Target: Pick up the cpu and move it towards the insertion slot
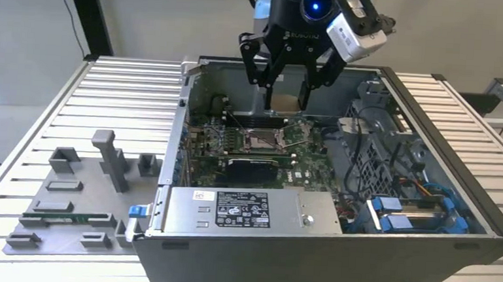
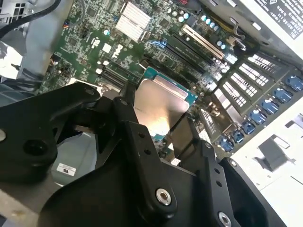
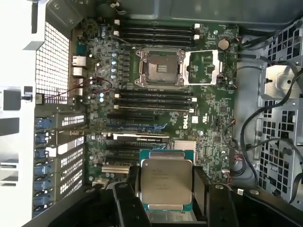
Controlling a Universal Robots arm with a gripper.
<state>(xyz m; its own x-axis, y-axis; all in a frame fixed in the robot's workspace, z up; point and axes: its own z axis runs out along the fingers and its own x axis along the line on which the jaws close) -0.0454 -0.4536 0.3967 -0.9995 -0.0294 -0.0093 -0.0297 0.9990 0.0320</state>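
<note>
While the cpu [image 3: 165, 183] sits clamped in the gripper [image 3: 165, 189], it hangs in mid-air over the open pc case [image 1: 429, 99], above the motherboard [image 3: 208, 127] and apart from it. Fingers [image 3: 201, 189] are closed on two opposite edges of the chip, metal lid facing the first wrist view; both wrist views show the black pads flanking it, w/ its teal-green rim sticking out past them.

The insertion slot [image 3: 160, 68] is open: silver frame, tan-gold centre exposed, load plate [image 3: 203, 68] flipped out beside it. In the first wrist view the chip is well apart from the socket, across the memory slots [image 3: 154, 100] from it. In the exterior view the gripper [image 1: 287, 94] is at the back of the case, socket [image 1: 263, 138] under and a bit fwd of it.

Handling, my read:
- light, rigid, flat pkg. No flex, so edge grip is right.
- smooth metal lid + thin edges = prob slippery; little contact area, could rotate in the pads if bumped.
- underside contacts and socket pins likely fragile; keep it level.
- grip looks roughly centred on the sides, chip approx square to the pads. Can't tell how deep the edges sit in them.

Green mem stick [image 1: 59, 218] is on the grey fixture tray [image 1: 65, 188] outside the case, untouched.
</note>
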